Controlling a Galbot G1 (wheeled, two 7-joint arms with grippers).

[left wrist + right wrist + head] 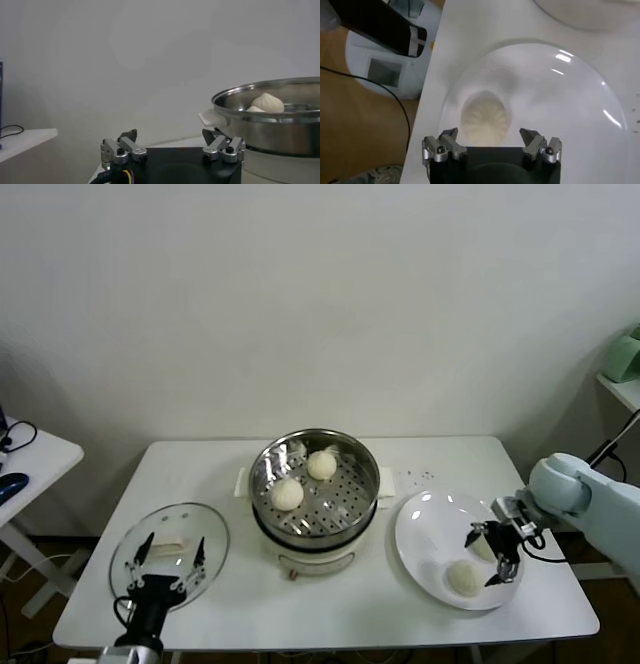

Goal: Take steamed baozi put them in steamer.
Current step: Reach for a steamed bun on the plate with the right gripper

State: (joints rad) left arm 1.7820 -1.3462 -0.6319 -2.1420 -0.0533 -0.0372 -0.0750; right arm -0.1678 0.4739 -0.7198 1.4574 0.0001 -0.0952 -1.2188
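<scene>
The steel steamer [262, 484] stands mid-table with two baozi inside, one at the back [321, 465] and one at the front [287, 495]. It also shows in the left wrist view [280, 112], with a baozi [268, 102] inside. A third baozi [464, 578] lies on the white plate [425, 534]. My right gripper [493, 554] hovers open just above the plate beside it. A pale shape behind its fingers is mostly hidden. In the right wrist view a baozi [485, 120] lies on the plate [560, 100] just ahead of the open gripper [490, 135]. My left gripper [168, 559] is open and empty.
The round glass lid [205, 529] lies flat at the table's front left, under my left gripper [170, 136]. The plate sits near the table's front right corner, close to the edge [427, 115]. A small side table [30, 459] stands to the left.
</scene>
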